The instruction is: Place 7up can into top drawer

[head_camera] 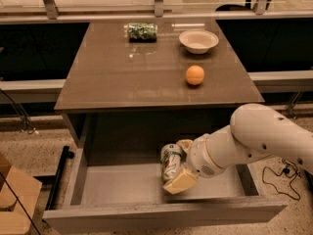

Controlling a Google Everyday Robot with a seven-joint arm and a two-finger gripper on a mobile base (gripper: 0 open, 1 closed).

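7up can, the small pale white-and-green soda can with a silver end, is clamped between the two pale fingers of my gripper, which is closed on it. In the camera view I hold it roughly upright, down inside the top drawer, the wide shallow grey box drawer with a long flat front panel, pulled fully open under the brown-grey table. The can is low over the drawer floor, right of centre; I cannot tell whether it touches the floor.

I judge the carry done and the task nearly finished: what is left is to set the can down, let go and draw my arm out.

By count: one 7up can, one open drawer, one gripper. On the table: one dark all-green patterned can lying on its side, one shallow white bowl and one round orange.
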